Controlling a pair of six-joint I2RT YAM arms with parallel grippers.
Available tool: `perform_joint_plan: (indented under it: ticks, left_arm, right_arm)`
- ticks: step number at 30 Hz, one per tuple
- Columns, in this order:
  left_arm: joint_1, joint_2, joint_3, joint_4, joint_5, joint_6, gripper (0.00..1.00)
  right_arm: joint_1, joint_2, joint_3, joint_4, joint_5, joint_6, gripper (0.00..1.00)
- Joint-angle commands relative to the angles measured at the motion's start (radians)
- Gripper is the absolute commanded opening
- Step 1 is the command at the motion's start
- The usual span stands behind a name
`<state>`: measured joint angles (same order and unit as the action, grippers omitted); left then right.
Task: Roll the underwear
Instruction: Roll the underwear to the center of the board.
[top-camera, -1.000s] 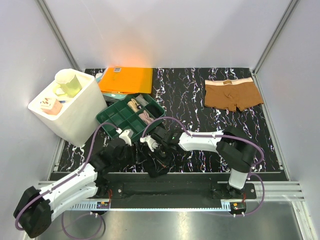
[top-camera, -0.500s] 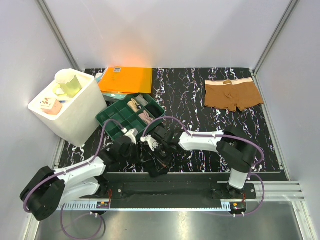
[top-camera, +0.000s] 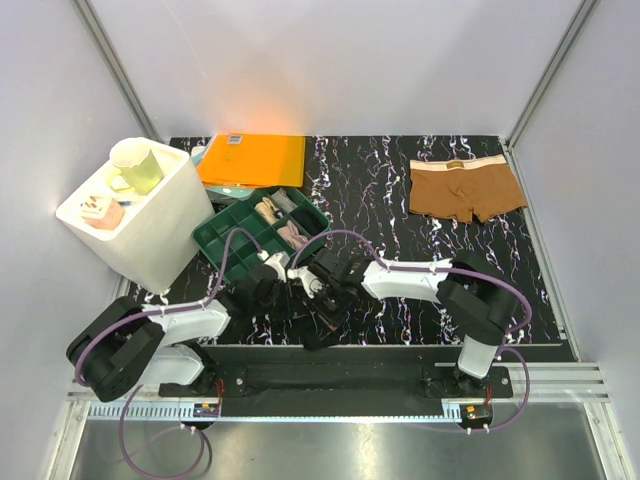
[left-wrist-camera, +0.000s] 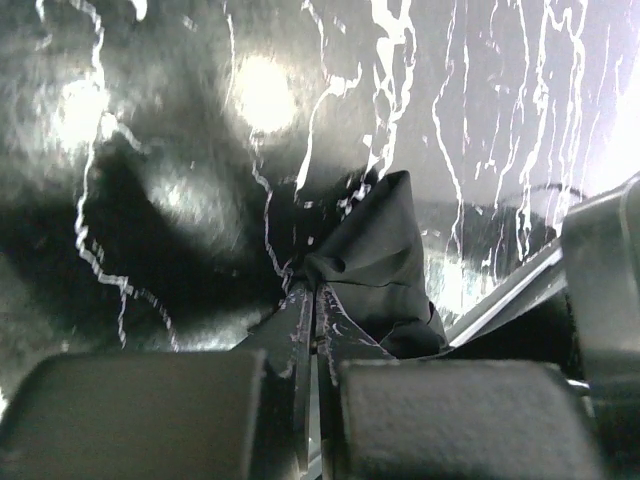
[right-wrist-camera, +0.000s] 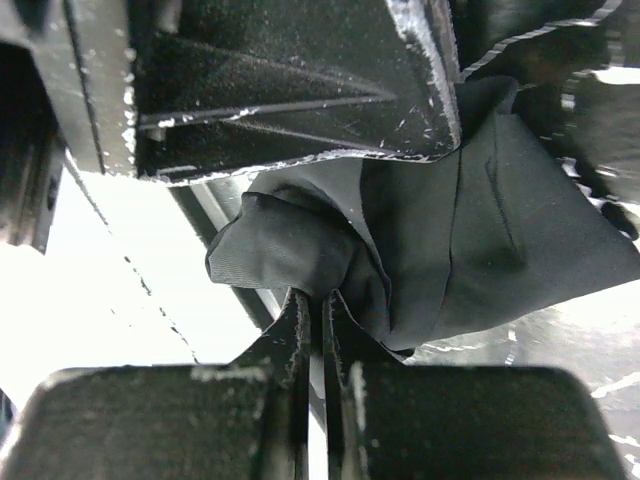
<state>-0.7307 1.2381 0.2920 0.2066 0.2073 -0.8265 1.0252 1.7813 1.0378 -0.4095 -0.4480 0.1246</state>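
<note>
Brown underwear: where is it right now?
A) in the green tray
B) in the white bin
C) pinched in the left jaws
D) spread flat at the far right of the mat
D: the brown underwear lies spread flat at the far right of the mat, and nothing touches it.

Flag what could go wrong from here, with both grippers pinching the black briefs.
1. The left gripper and right gripper each hold only a small fold of the soft black fabric boxer briefs at their fingertips; a pull could slip it free.
2. The grippers sit crowded together, so they may collide.
3. The briefs are bunched, not flat, so a roll may come out lopsided.
</note>
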Motion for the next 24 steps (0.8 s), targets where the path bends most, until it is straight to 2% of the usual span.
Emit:
perform_joint_plan:
  ticks: [1,11,24]
  left_arm:
    - [-0.006,0.06,0.082,0.073,-0.039,0.029,0.0]
    - [-0.004,0.26,0.294,0.074,-0.034,0.088,0.0]
    - [0.047,0.385,0.469,0.028,-0.031,0.153,0.0]
  right_arm:
    - [-0.017,-0.02,-0.009,0.005,0.003,-0.032,0.0]
    - [-0.063,-0.003,0.018,-0.009,-0.021,-0.034,0.0]
    - [-0.083,0.006,0.039,-0.048,-0.04,-0.023,0.0]
